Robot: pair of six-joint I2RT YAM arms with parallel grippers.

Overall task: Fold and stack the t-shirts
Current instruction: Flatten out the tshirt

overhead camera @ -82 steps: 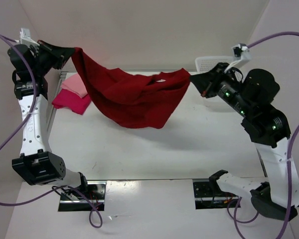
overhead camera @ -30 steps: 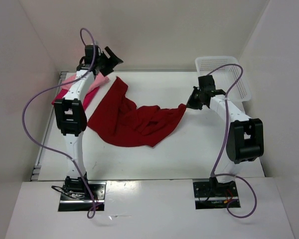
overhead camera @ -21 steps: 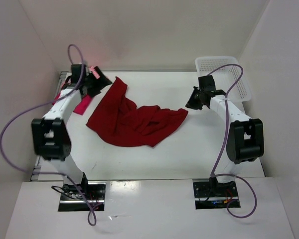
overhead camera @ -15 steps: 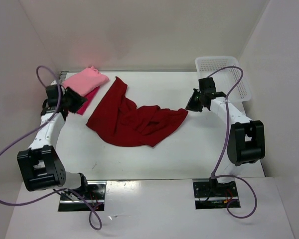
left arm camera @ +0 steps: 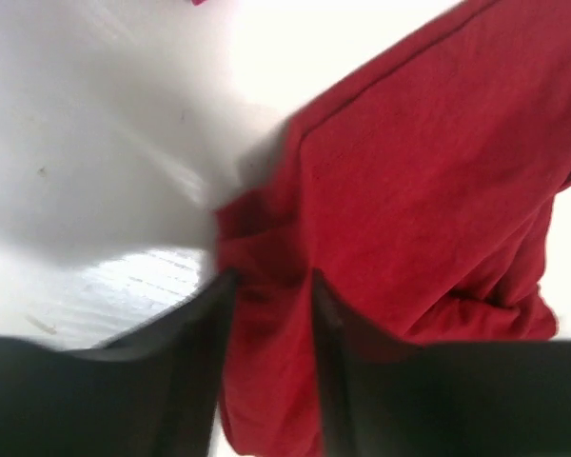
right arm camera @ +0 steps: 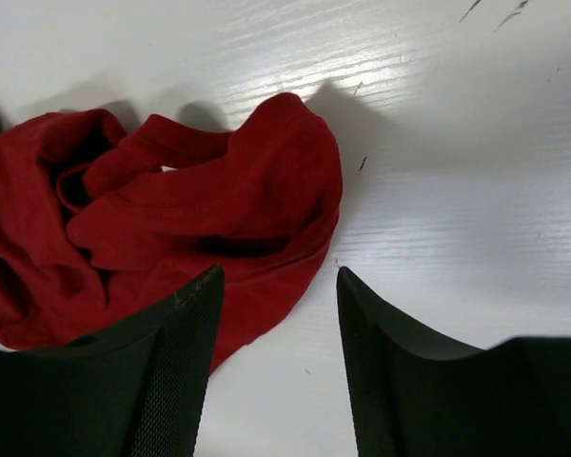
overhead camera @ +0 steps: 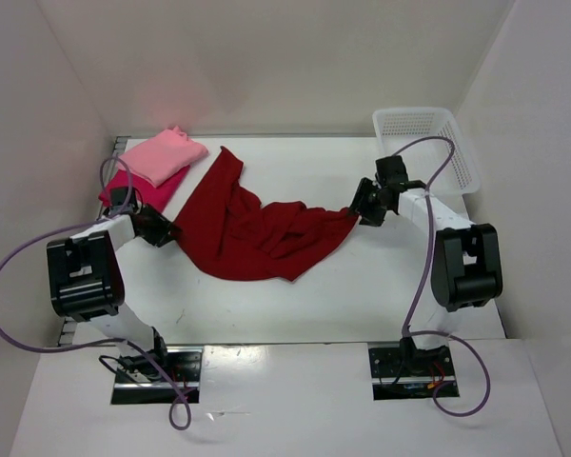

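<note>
White table (overhead camera: 390,276), faint wood grain in the close right wrist view; dark red shirt (overhead camera: 257,233) lies directly on it across the middle, unfolded and crumpled, one end reaching toward the far left, the other bunched up toward the right; magenta shirt (overhead camera: 138,188) flat at the far-left corner; pink shirt (overhead camera: 162,155) sits on top of the magenta one, offset toward the back; dark red shirt is near that stack, a strip of bare table between them; white mesh basket (overhead camera: 464,152) stands at the far-right corner, well apart from the shirts
</note>
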